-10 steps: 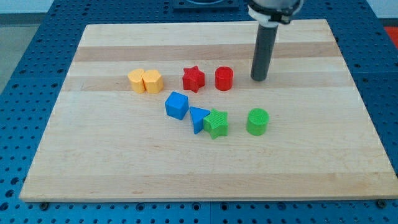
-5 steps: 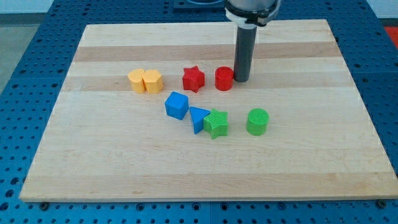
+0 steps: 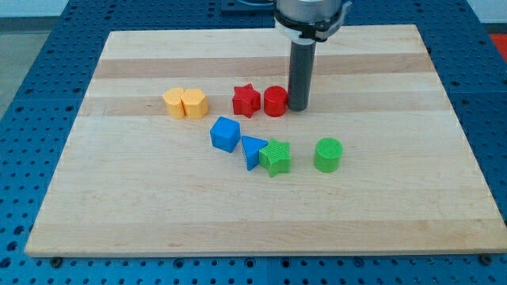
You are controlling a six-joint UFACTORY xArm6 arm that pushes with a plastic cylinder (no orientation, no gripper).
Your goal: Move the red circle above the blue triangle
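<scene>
The red circle [image 3: 275,101] stands near the board's middle, close beside the red star [image 3: 246,100] on its left. My tip [image 3: 298,108] touches the red circle's right side. The blue triangle [image 3: 252,150] lies below them, between the blue cube [image 3: 225,134] and the green star [image 3: 276,157], touching the green star.
Two yellow blocks [image 3: 184,103] sit together at the view's left. A green cylinder [image 3: 328,154] stands at the right of the green star. The wooden board [image 3: 396,198] rests on a blue perforated table.
My tip has moved left, reached the red circle and pushed it left, closer to the red star. The other blocks have not moved.
</scene>
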